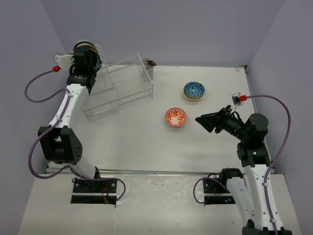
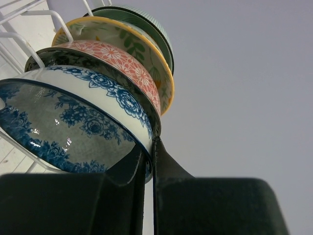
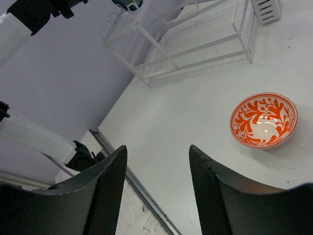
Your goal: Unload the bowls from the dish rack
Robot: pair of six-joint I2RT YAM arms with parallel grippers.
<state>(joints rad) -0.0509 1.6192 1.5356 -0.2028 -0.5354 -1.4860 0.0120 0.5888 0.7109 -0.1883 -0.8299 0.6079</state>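
Left claw (image 2: 148,152) clamps rim of blue-flowered bowl (image 2: 68,122).

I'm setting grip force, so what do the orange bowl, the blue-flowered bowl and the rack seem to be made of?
The orange bowl looks like glazed ceramic: it has a glossy surface, a bright highlight at its centre and a painted pattern. The blue-flowered bowl is probably the same, with a shiny inside showing small glints. The rack seems to be white-coated metal wire, with open gaps between its bars.

No readable text, label, brand, number or sign on the bowls (image 2: 73,122), the dish rack (image 1: 120,85) or the table (image 1: 137,142).
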